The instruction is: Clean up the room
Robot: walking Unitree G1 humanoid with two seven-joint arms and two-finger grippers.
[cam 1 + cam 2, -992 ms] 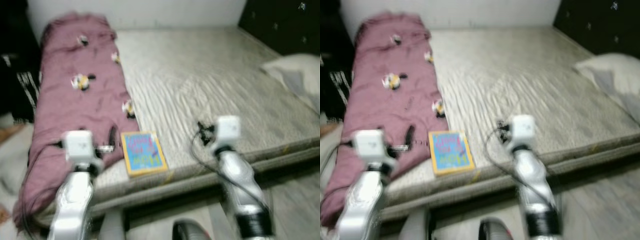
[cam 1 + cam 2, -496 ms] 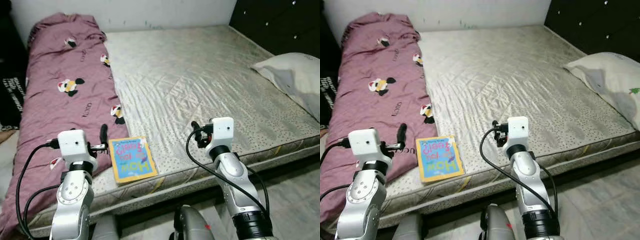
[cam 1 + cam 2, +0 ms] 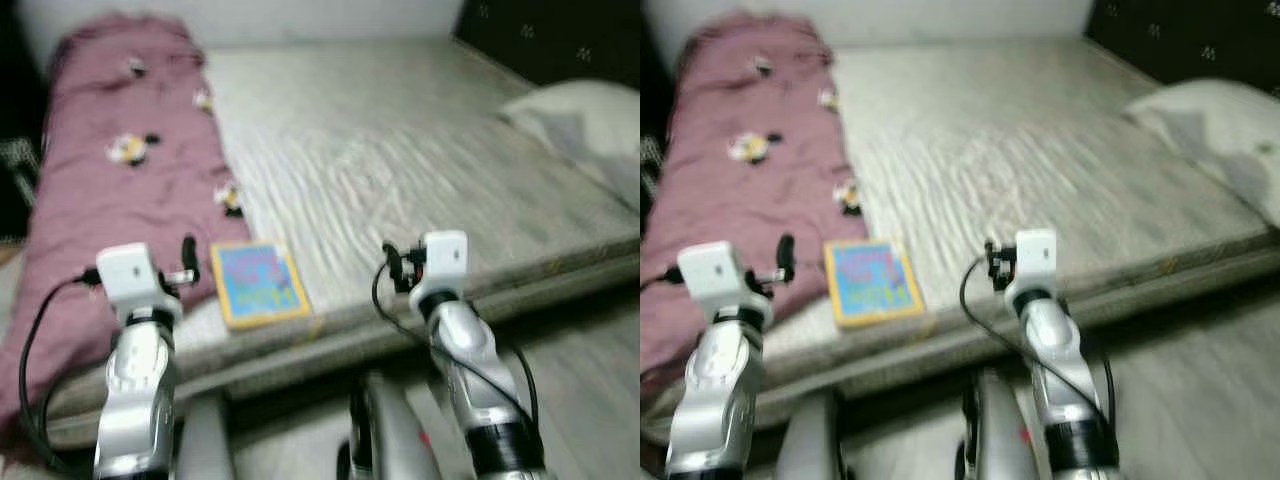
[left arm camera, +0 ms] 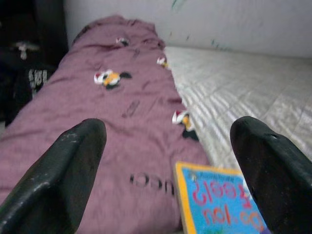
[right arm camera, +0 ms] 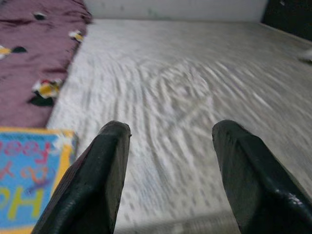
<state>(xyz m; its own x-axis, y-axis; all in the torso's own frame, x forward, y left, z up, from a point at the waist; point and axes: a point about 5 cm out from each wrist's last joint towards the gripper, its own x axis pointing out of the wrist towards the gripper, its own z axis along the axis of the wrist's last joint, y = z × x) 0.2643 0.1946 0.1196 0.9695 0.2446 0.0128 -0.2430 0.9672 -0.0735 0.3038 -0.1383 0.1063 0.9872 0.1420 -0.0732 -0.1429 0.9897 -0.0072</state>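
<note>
1. While both arms are raised at the mattress edge, the book (image 3: 258, 283) lies flat near that edge, touching the purple blanket (image 3: 110, 190) on its left side.
2. The left gripper (image 4: 170, 161) is spread wide and empty, with the book just ahead and slightly to its right.
3. The right gripper (image 5: 168, 170) is also spread and empty, and the book sits off to its left.
4. The book's long axis runs away from the robot, and the left arm looks nearer.
</note>
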